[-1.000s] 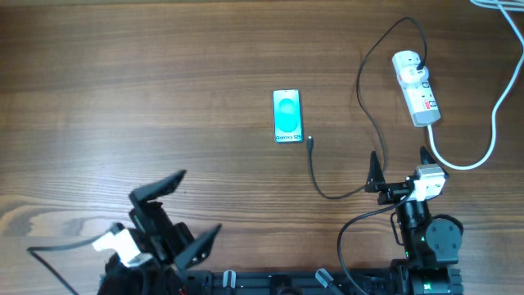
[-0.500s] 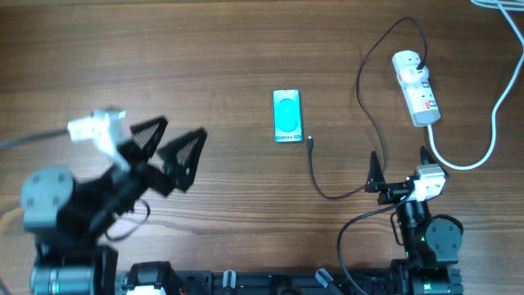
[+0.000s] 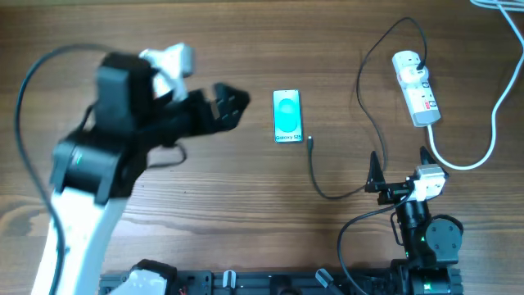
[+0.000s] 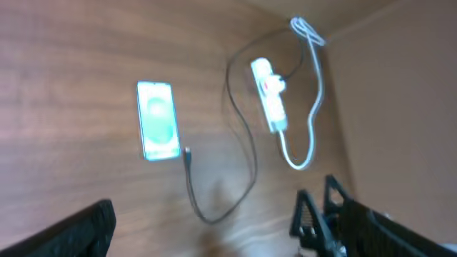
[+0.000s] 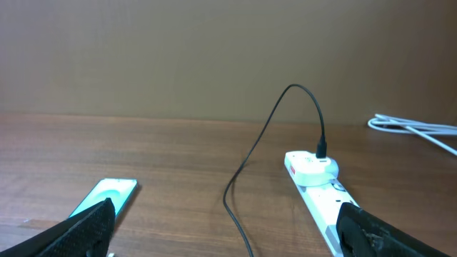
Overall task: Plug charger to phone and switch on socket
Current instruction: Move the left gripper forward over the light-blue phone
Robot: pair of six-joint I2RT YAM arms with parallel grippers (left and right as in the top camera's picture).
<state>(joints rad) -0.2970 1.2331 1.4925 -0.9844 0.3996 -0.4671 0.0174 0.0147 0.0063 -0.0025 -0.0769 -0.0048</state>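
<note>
Right gripper sat low by the robot's base, jaws spread wide and empty. The left gripper hung over the table just left of the phone, likewise spread with nothing between its fingers. The charger curled across the wood, its dark tip lying just beside the phone's lower right corner, not plugged in. Farther off to the right lay the socket — a white adapter seated at its far end, the thick white cord looping away.
</note>
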